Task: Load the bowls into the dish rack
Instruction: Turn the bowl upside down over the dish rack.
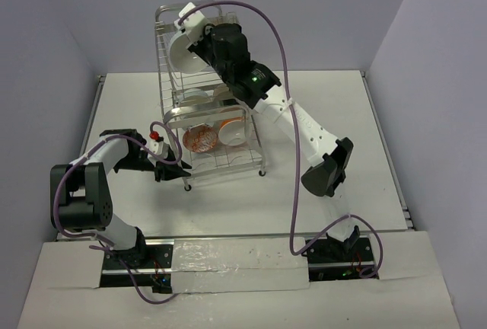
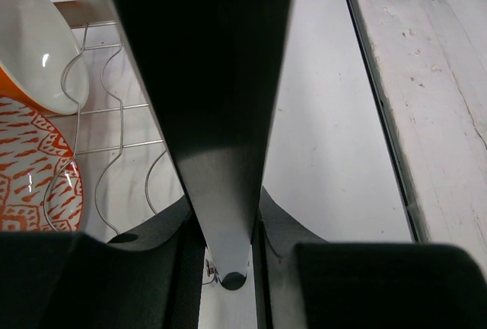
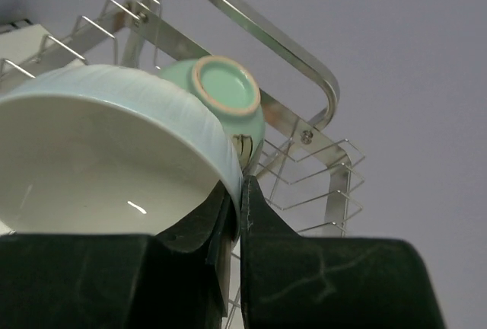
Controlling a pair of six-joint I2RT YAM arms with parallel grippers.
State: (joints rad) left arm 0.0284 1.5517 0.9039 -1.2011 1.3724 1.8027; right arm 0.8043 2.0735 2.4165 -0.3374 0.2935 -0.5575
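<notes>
The tall wire dish rack (image 1: 169, 78) stands mid-table. My right gripper (image 1: 196, 38) is up at its top tier, shut on the rim of a white bowl (image 1: 181, 51) that it holds tilted. In the right wrist view the rim sits pinched in the right gripper (image 3: 238, 196), with the white bowl (image 3: 106, 154) in front of a mint green bowl (image 3: 228, 97) racked behind. My left gripper (image 1: 181, 170) is low at the rack's front left corner, where the left gripper (image 2: 226, 211) is shut on an upright rack post (image 2: 221, 116). An orange-red patterned bowl (image 1: 201, 140) stands in the lower tier.
A white bowl with an orange outside (image 1: 232, 132) stands beside the patterned one; in the left wrist view both the patterned bowl (image 2: 30, 184) and that white bowl (image 2: 34, 47) show behind the wavy wires. More white bowls (image 1: 195, 99) sit on the middle level. The rack's loop handle (image 3: 251, 28) arches over the top tier.
</notes>
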